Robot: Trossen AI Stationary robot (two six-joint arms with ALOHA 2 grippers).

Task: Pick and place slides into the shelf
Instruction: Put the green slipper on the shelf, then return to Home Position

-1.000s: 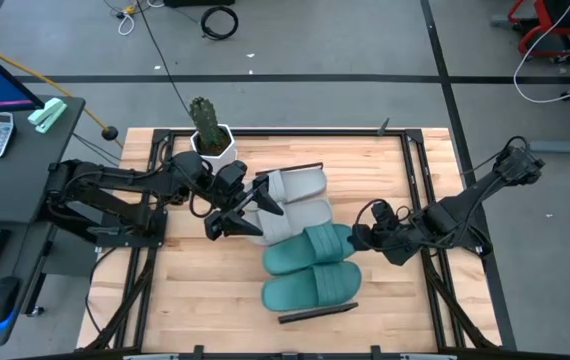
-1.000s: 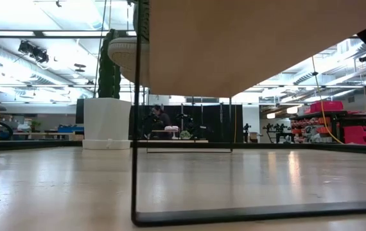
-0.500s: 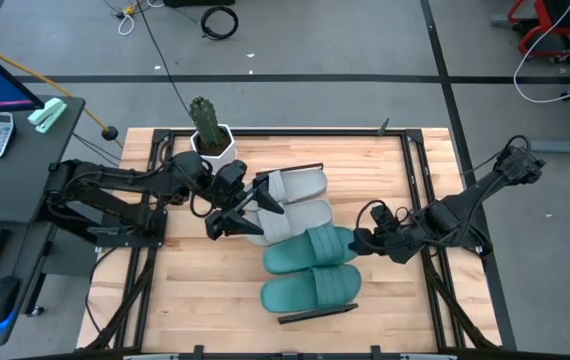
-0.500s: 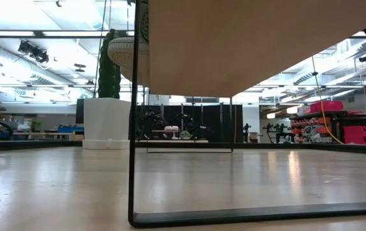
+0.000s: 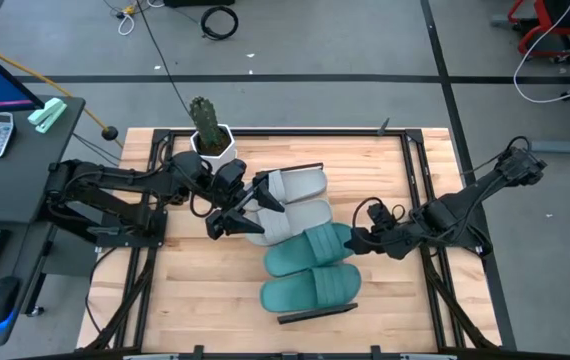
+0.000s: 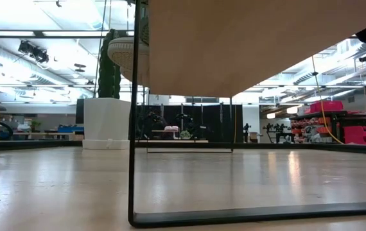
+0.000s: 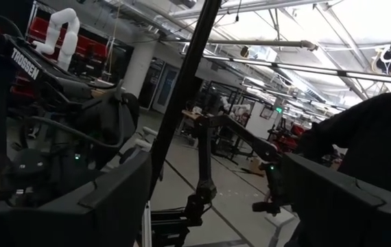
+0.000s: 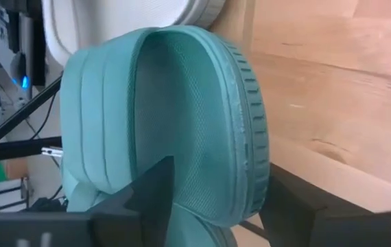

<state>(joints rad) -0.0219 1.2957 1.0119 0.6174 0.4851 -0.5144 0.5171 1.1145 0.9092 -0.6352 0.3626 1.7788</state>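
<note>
The shelf (image 5: 317, 313) stands on the table, its board seen from below in the low view (image 6: 253, 45). Two grey slides (image 5: 293, 186) and two teal slides (image 5: 310, 290) lie side by side on it. My right gripper (image 5: 353, 240) is open at the right end of the upper teal slide (image 8: 182, 116), with one finger on each side of that end. My left gripper (image 5: 245, 208) is open at the shelf's left side by the grey slides. A black frame bar (image 7: 182, 89) runs between its fingers, apart from both.
A cactus in a white pot (image 5: 210, 135) stands at the table's far left, just behind my left arm. The shelf's black foot bar (image 6: 247, 215) rests on the tabletop. Bare wood lies to the right of the shelf and along the near edge.
My right gripper has opened at the teal slide's right end and turned a little, staying in place. The slide lies on the shelf as before. My left arm has kept still.
</note>
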